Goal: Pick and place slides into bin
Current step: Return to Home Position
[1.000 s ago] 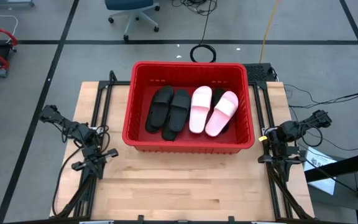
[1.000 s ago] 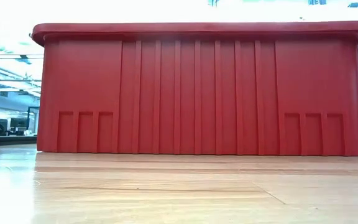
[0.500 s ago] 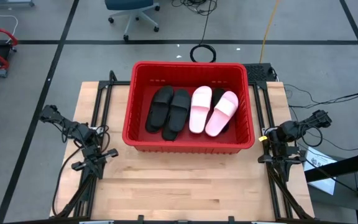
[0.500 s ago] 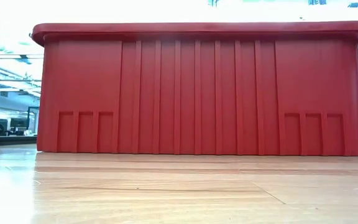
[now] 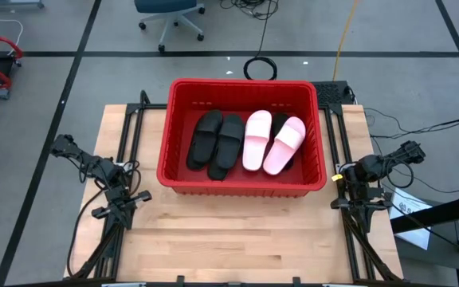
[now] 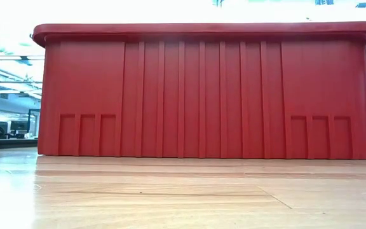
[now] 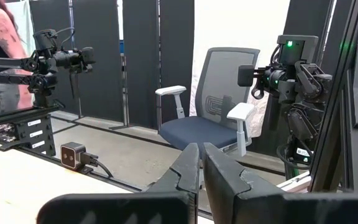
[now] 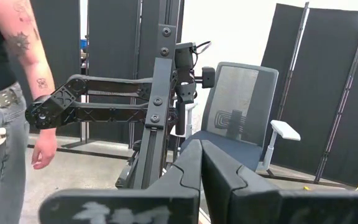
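Red bin point(image 5: 241, 185) sits on the wooden surface point(image 5: 237, 239), toward its far edge, midway between the two arms. In the low view its ribbed near wall fills most of what you see.

Inside the red bin you have four slides lying flat, side by side. The two black slides point(image 5: 216, 143) are in the left half, touching each other. The two pink slides point(image 5: 272, 143) are in the right half, soles up against each other at the heel end. A dark shape shows under the right-hand pink one; you cannot tell what it is.

Left gripper point(image 7: 201, 149) is parked off the red bin's left side, clear of it, with its jaws drawn together to a thin slit and holding nothing. Right gripper point(image 8: 201, 144) is parked off the bin's right side, jaws pressed together and empty.

Past the right gripper, a person point(image 8: 33, 68) stands on the floor beside a grey office chair point(image 8: 244, 118).
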